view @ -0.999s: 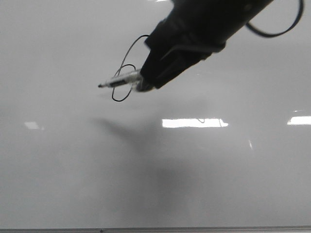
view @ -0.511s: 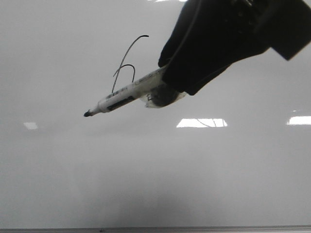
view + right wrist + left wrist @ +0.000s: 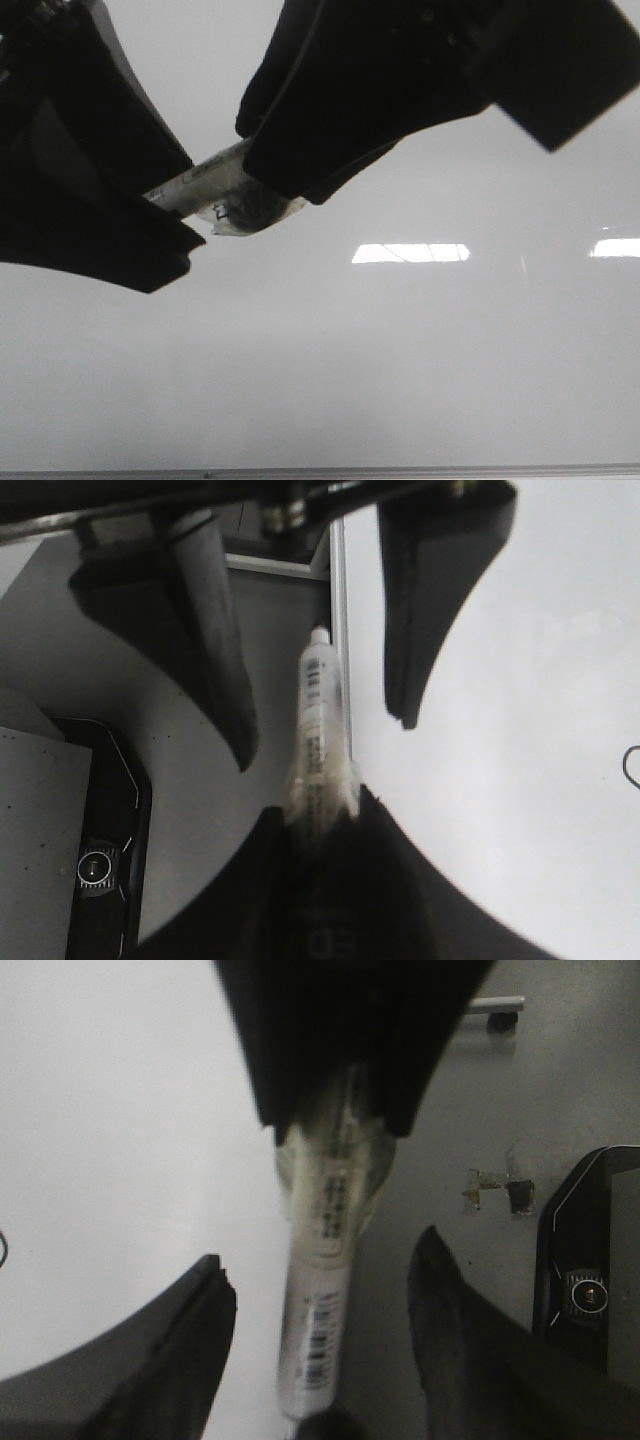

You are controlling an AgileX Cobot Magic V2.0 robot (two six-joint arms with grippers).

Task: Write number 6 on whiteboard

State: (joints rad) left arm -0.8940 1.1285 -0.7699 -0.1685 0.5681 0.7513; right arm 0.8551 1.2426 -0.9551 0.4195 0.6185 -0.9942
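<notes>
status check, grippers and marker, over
Right gripper shut on marker. Left gripper open, fingers either side of marker, not clamped. Whiteboard below; 6 hidden in front view.

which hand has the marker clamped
The right hand is shut on the marker. The left hand is open, its fingers either side of the marker without touching.

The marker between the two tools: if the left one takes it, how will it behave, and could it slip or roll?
The marker looks like a stiff, slim tube, so it likely stays straight. Its glossy round barrel may slip or twist between the open left tool's fingers. If dropped on the flat whiteboard, it would probably roll.
</notes>
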